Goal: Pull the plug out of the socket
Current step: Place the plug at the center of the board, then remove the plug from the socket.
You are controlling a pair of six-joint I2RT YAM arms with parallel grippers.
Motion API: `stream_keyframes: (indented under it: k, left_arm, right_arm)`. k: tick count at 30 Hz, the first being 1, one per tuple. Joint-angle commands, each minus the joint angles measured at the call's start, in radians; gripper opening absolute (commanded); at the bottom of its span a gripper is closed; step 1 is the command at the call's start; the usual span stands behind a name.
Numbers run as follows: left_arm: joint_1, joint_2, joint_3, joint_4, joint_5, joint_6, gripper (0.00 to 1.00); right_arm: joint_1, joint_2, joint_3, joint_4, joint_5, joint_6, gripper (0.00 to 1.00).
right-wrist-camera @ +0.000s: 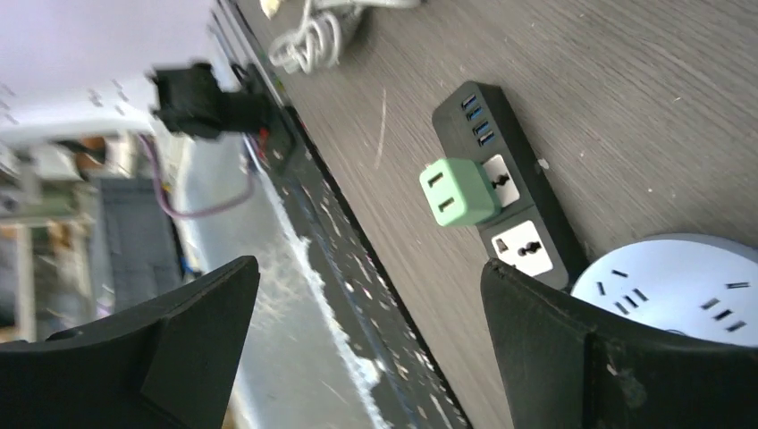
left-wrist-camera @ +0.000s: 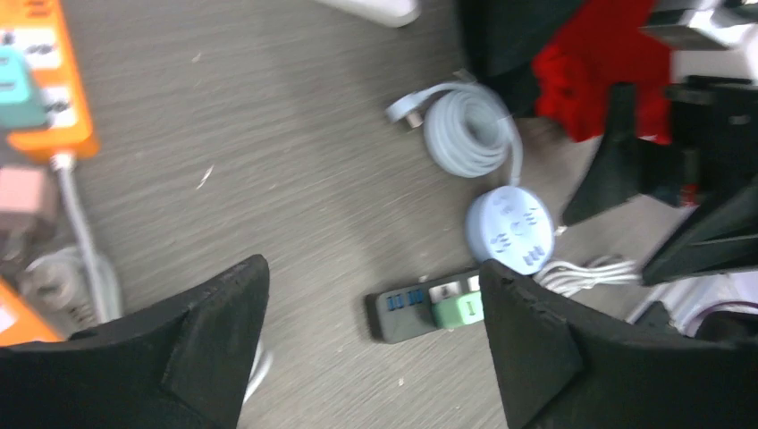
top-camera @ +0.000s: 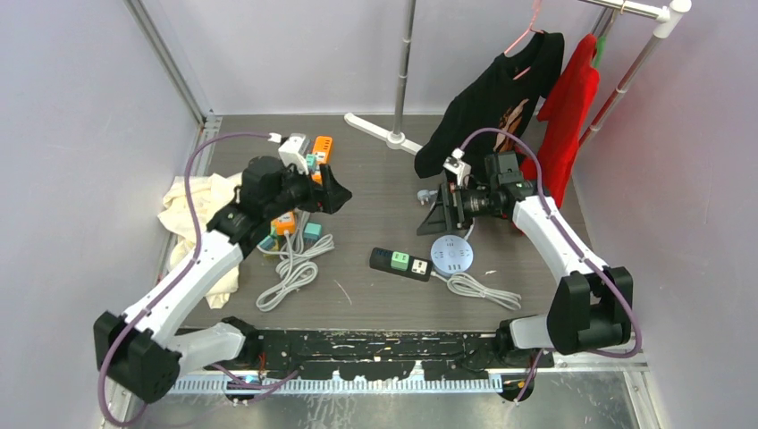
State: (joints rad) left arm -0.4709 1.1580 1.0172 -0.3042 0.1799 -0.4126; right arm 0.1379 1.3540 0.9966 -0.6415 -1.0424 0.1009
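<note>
A pale green plug (top-camera: 400,261) sits in a black power strip (top-camera: 384,259), the socket, lying at the table's middle. In the left wrist view the green plug (left-wrist-camera: 458,310) and the strip (left-wrist-camera: 407,313) lie ahead, beside the right finger. My left gripper (top-camera: 329,189) (left-wrist-camera: 373,268) hovers open over the left side, nothing between its fingers. My right gripper (top-camera: 438,213) (right-wrist-camera: 370,266) is open and empty too, above and behind the strip. In its view the plug (right-wrist-camera: 458,192) stands up from the strip (right-wrist-camera: 527,223).
A round pale blue socket (top-camera: 451,255) with a coiled white cable (top-camera: 483,288) lies right of the strip. Orange power strips (top-camera: 320,150), white cables (top-camera: 290,273) and a cream cloth (top-camera: 192,210) are at the left. A black shirt (top-camera: 501,98) and a red garment (top-camera: 568,107) hang at the back right.
</note>
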Motion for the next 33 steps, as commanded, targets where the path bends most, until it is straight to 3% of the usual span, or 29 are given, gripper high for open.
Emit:
stream_keyframes:
  k: [1, 5, 9, 12, 16, 19, 22, 25, 33]
  left_arm:
    - [0.005, -0.119, -0.189, 0.482, 0.181, -0.013, 0.94]
    - [0.005, -0.153, -0.392, 0.757, 0.174, -0.055, 1.00]
    - [0.002, -0.129, -0.479, 0.865, 0.300, -0.029, 1.00]
    - [-0.027, -0.114, -0.532, 0.904, 0.342, 0.065, 1.00]
    - [-0.126, -0.123, -0.609, 0.906, 0.306, 0.296, 0.99]
    - [-0.203, -0.117, -0.652, 0.904, 0.325, 0.471, 1.00]
    - [-0.228, -0.076, -0.670, 0.904, 0.340, 0.531, 1.00]
    - [-0.236, -0.009, -0.670, 0.907, 0.359, 0.573, 0.99]
    - [-0.238, 0.187, -0.595, 0.917, 0.365, 0.670, 0.95]
  right_arm:
    - [0.064, -0.050, 0.106, -0.308, 0.167, -0.500, 0.99]
    - [0.109, -0.136, 0.066, -0.272, 0.265, -0.772, 1.00]
    - [0.130, -0.276, -0.107, -0.088, 0.231, -1.076, 1.00]
    - [0.179, -0.280, -0.161, -0.065, 0.163, -1.218, 1.00]
    - [0.286, -0.200, -0.165, -0.024, 0.145, -1.187, 0.96]
    - [0.339, -0.184, -0.233, 0.222, 0.193, -0.963, 0.93]
    - [0.356, -0.151, -0.266, 0.357, 0.240, -0.870, 0.82]
    - [0.367, -0.108, -0.276, 0.387, 0.260, -0.887, 0.71]
    - [0.393, -0.043, -0.289, 0.472, 0.291, -0.877, 0.55]
